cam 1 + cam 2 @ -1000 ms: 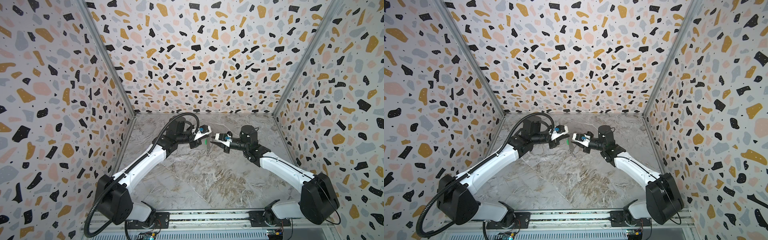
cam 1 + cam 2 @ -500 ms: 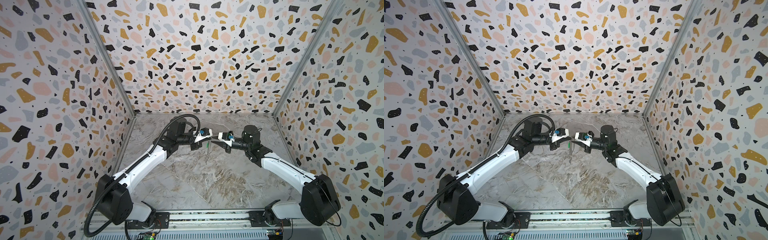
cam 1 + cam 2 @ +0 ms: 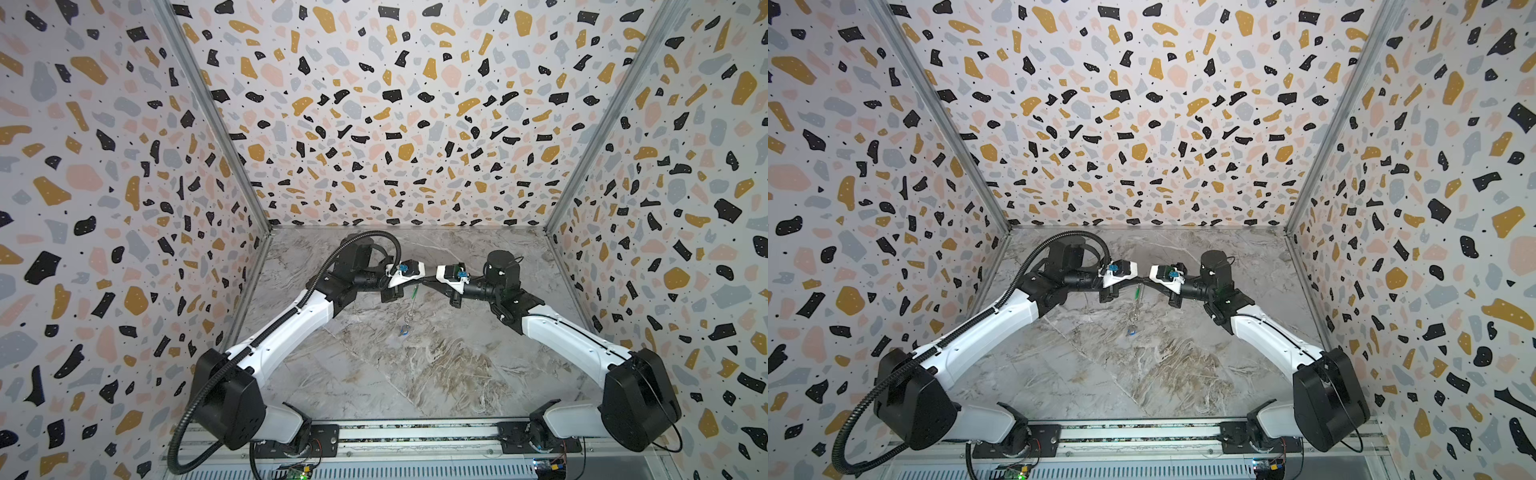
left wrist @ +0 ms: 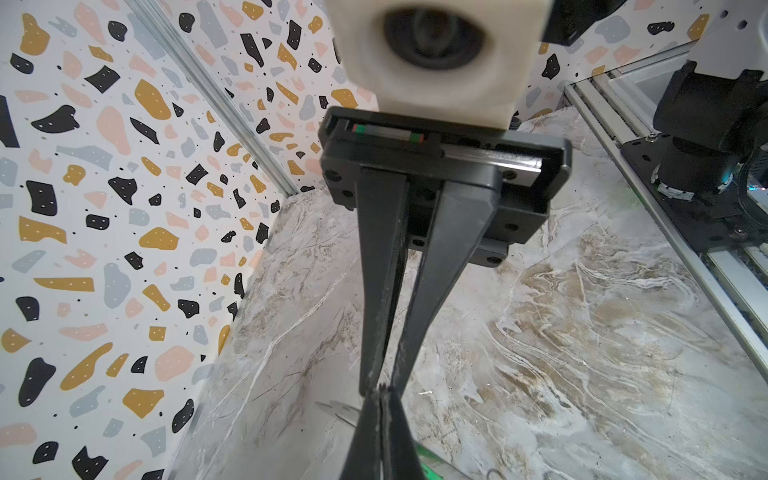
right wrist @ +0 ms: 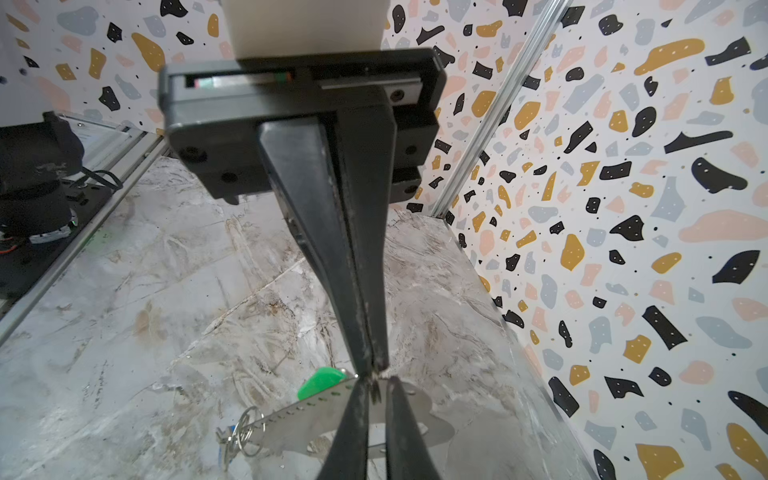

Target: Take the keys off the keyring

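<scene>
Left gripper (image 5: 375, 365): fingers (image 5: 316, 232) clenched flat together, with the top edge of the flat pale beige-grey keyring plate (image 5: 316, 415), marked by a row of small holes, pinched at the tips. Right gripper (image 4: 383, 380): fingertips drawn almost together, right against the left tips at the same edge. Whether anything is actually clamped there cannot be told.

Change over the last second: the right gripper was already close by, with wider jaws. It has since stayed close to the left tips and narrowed. A two-point hold is judged to be in setup, with separation not started.

The keyring plate is held in the air between the arms, hanging down. A bright green oblong plastic tag (image 5: 322, 380) is seen just beside the pinch point and a thin wire ring (image 5: 245, 432) at the plate's low corner. The bright blue tag (image 3: 404, 331) hangs lowest. Its contact with the grey marble tabletop (image 3: 415, 374) is not resolvable.

Neither green tag nor blue tag is off yet. The next step is likely for the ring to be worked by the right gripper while the plate is steadied by the left. Risk: the thin plate slipping.
</scene>
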You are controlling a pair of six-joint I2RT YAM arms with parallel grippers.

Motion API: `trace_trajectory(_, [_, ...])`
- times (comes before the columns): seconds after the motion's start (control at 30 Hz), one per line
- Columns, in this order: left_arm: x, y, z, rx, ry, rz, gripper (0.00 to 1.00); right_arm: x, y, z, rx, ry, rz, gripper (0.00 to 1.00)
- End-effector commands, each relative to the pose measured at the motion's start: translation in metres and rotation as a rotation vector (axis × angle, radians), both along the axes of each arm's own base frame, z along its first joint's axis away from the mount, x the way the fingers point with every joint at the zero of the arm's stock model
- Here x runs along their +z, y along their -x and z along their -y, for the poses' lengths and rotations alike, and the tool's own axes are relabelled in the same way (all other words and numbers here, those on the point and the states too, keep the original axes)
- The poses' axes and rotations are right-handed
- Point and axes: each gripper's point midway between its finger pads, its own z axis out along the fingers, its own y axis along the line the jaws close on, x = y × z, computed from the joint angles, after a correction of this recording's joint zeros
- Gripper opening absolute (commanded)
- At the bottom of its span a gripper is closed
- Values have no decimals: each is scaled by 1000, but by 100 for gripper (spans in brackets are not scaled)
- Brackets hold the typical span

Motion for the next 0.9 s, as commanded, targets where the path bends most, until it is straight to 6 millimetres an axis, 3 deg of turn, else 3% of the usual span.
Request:
trace_trajectory(0.0, [13,13,0,-49,28,53,0,5,4,0,24,-8,-24,10])
trace_trajectory(0.53, [11,19,-1,-73,31,73,0,-1,2,-1,29,2,-55,14])
trace_trajectory(0.87, [9,20,0,-75,28,67,0,8,8,-2,55,-30,-47,20])
